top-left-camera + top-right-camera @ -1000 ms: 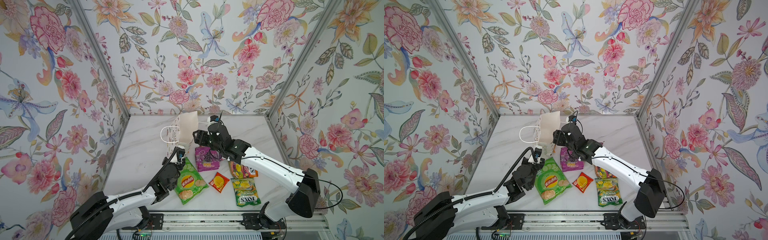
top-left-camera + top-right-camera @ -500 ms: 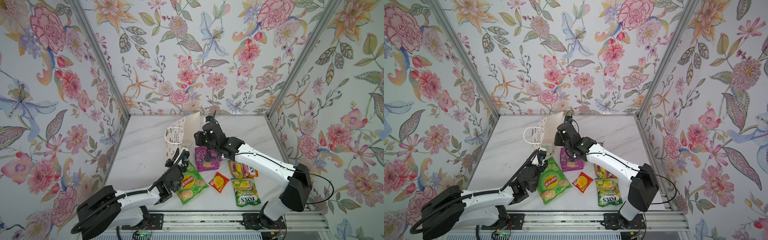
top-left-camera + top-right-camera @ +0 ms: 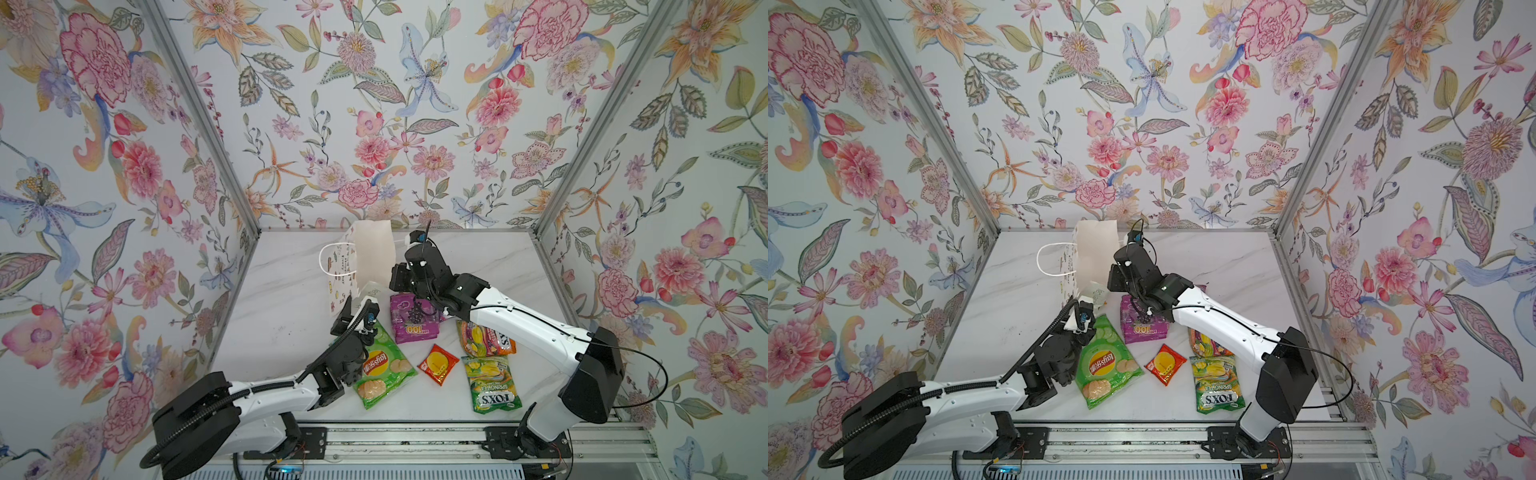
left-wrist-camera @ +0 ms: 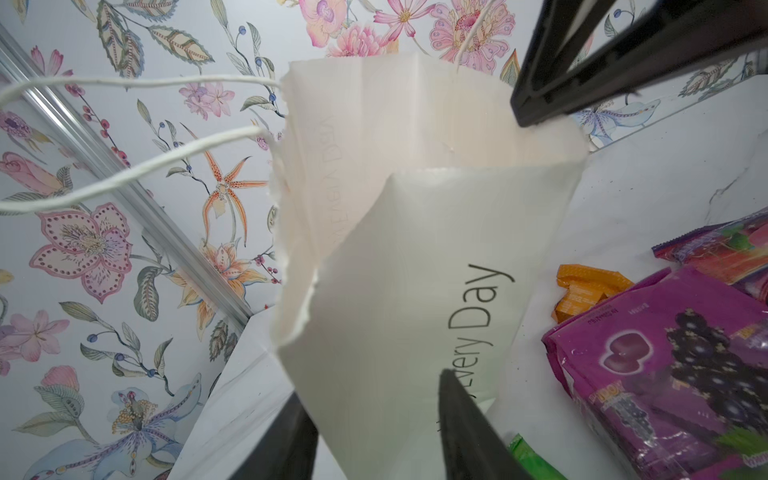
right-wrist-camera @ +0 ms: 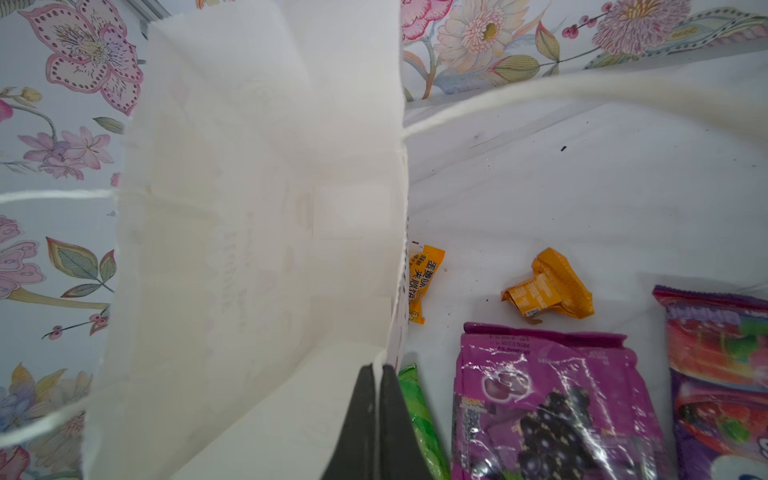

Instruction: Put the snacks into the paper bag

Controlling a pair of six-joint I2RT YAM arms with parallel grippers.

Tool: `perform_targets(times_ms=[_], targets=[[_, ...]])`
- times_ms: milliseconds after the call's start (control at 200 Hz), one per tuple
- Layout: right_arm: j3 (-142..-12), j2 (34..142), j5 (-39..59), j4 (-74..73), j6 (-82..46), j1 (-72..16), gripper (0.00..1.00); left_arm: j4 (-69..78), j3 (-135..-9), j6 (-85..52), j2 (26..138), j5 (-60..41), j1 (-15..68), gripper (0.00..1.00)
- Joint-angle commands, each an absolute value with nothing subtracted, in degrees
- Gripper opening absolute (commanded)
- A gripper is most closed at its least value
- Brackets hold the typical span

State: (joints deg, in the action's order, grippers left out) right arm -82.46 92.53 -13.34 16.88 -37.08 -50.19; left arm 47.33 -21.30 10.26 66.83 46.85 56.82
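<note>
Since a second ago the left gripper [image 4: 370, 384] has let go and now stands wide, one black finger on each side of the near panel of the white paper gift bag with cord handles [image 3: 371, 255]. The right gripper [image 5: 378, 376] has closed and pinches that bag's rim. The bag stands open-mouthed at the back middle of the white marble table [image 3: 291, 299]. In front of it lie the large green Lay's chip bag [image 3: 380, 368], its edge hidden by the left arm, and the purple grape pack [image 3: 415, 318]. The right arm crosses over the grape pack and the orange Fox's candy bag [image 3: 486, 338]. Nearer the front lie the small red packet [image 3: 438, 364] and the green Fox's candy bag [image 3: 492, 384]. A small orange packet [image 5: 424, 278] lies just beside the bag's side wall, with a crumpled orange packet [image 5: 548, 286] near it. The red-and-purple candy bag [image 5: 723, 365] lies beside the grape pack.
</note>
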Motion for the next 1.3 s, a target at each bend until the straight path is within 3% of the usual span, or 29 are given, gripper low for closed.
perform_targets(times_ms=[0,190,295,450,906,1296], targets=[[-83.6,91.7,-16.0,15.7,-33.5,-51.6,0.00,31.6,-25.4,-1.6,57.3,39.9,57.4,0.81],[-83.6,92.5,-18.1,12.9,-30.1,-53.3,0.00,2.9,-38.2,-19.6,48.1,33.6,54.4,0.87],[-83.8,92.8,-20.4,11.7,-28.2,-55.0,0.00,-11.8,-49.1,-28.8,51.1,28.4,49.7,0.87],[-83.8,93.0,-23.1,10.5,-26.4,-57.1,0.00,-27.1,-62.7,-34.7,59.2,28.9,47.2,0.87],[-83.9,93.3,-28.5,9.9,-23.1,-61.1,0.00,-33.0,-66.1,-36.7,59.5,26.2,40.2,0.84],[-84.4,93.9,-31.1,9.6,-21.2,-62.6,0.00,-31.6,-61.1,-37.6,56.6,20.0,32.0,0.79]])
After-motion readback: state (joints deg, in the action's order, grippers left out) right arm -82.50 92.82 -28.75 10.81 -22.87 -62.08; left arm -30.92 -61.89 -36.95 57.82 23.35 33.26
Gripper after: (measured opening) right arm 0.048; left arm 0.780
